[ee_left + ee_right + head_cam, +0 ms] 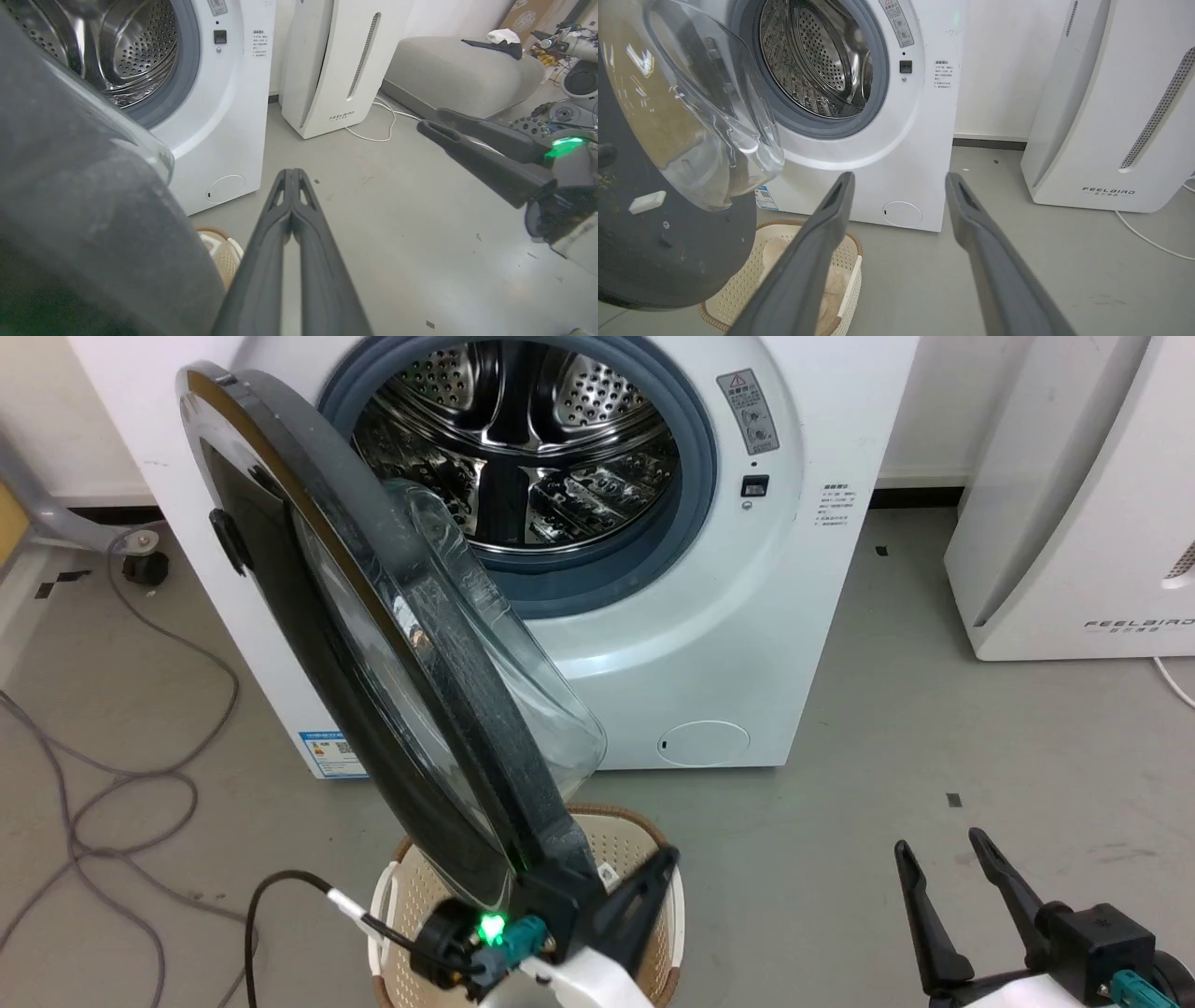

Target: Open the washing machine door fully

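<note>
The washing machine [738,616] is a white front-loader with its steel drum [523,439] exposed. Its door [448,644] stands swung out toward me, glossy black front to the left and clear glass bowl [532,681] to the right. My left gripper [668,857] is shut on nothing, low beside the door's bottom edge on the inner side. In the left wrist view, the shut left gripper [292,175] points past the dark inner rim [84,210]; contact with the rim is unclear. My right gripper [938,842] hangs open over the floor, apart from the door [644,233].
A pale woven basket [625,840] sits on the floor under the door's lower edge. A white FEELBIRD appliance [1074,523] stands right of the machine. Grey cables [140,784] loop on the left floor. A grey couch [458,70] lies further right.
</note>
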Tool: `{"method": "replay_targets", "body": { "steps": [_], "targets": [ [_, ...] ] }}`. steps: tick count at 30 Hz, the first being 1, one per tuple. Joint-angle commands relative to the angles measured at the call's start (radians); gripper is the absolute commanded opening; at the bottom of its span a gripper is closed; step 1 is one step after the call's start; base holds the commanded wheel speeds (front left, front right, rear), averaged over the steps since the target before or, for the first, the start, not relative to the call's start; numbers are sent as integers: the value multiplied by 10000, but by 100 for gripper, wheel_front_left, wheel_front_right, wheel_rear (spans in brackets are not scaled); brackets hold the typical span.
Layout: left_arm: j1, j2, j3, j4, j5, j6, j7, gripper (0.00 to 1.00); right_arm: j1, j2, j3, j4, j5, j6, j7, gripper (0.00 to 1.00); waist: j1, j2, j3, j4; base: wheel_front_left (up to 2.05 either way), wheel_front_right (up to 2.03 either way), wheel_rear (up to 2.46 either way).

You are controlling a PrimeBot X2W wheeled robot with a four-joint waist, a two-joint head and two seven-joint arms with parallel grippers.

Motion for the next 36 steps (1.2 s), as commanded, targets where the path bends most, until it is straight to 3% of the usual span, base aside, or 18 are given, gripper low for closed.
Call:
{"method": "replay_targets", "body": {
  "steps": [1,9,19,29,36],
  "targets": [
    [-316,-40,117,286,85,115,-269,0,-100,41,19,50,-19,8,-24,100,-1,0,-18,-19,0,0,0],
    [-749,-136,360,1140,201,439,-1126,0,-33,41,45,162,45,8,-51,100,-1,0,-80,-60,0,0,0],
    [147,166,587,788,153,917,-1321,0,67,41,58,306,103,8,-24,100,-1,0,-204,105,0,0,0],
    [1073,645,572,47,390,1205,-1651,0,196,41,31,410,177,8,-59,100,-1,0,-441,651,0,0,0],
    [1826,832,1002,-495,195,1673,-1796,0,291,41,-144,358,228,8,-135,100,-1,0,-491,1321,0,0,0]
  ]
}}
